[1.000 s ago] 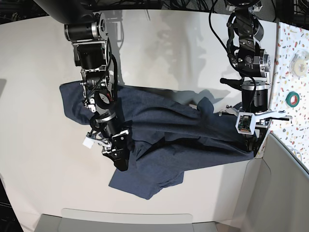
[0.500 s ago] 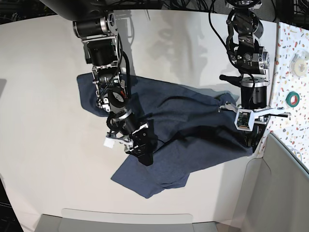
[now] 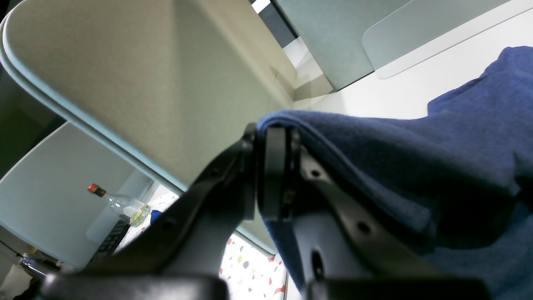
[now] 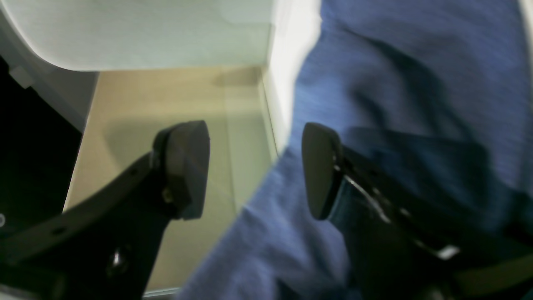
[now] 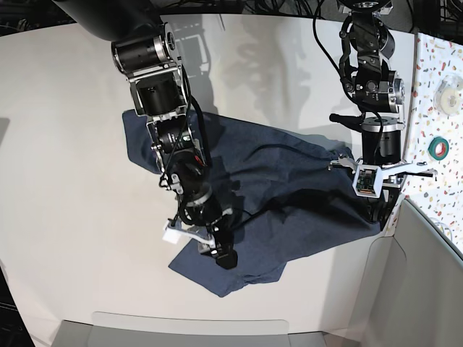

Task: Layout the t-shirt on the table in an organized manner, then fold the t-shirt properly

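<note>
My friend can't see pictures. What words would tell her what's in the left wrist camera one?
The left gripper is shut on a fold of the dark blue t-shirt, seen close from below. Behind are the white table, a beige panel and a small bottle with a red cap.

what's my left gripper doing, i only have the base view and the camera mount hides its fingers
Observer: The left wrist view shows the left gripper shut on a fold of the t-shirt.
Operator: and the right one, is it holding cloth
Observer: No. In the right wrist view the right gripper is open, nothing between its pads, with the shirt under one finger.
Operator: where's the other finger
Observer: Its other finger is above the table too, with the beige side panel behind it.
</note>
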Controlling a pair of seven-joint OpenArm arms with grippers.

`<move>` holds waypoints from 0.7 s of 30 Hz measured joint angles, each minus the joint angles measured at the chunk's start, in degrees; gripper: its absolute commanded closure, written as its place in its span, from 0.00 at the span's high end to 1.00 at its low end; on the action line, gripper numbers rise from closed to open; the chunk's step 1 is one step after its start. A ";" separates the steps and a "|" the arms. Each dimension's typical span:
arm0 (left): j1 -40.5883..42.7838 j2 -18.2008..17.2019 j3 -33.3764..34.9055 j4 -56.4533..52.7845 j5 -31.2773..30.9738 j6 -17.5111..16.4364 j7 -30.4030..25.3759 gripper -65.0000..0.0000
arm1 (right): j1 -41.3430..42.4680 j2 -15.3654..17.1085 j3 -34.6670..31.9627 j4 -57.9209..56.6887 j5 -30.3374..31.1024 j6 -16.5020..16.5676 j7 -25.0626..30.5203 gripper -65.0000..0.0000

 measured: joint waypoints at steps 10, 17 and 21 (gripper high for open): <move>-0.15 0.00 -0.04 -0.02 0.00 0.00 0.02 0.00 | -0.68 0.00 -5.55 3.82 -0.02 -13.27 9.18 0.55; -0.15 -0.02 -0.04 -0.13 0.02 0.00 0.00 0.00 | -3.28 0.33 -7.04 5.14 -0.02 -15.78 9.70 0.55; -0.15 -0.02 0.09 -0.15 0.02 0.00 0.00 0.00 | -3.17 0.26 -11.21 5.27 0.02 -15.76 9.44 0.55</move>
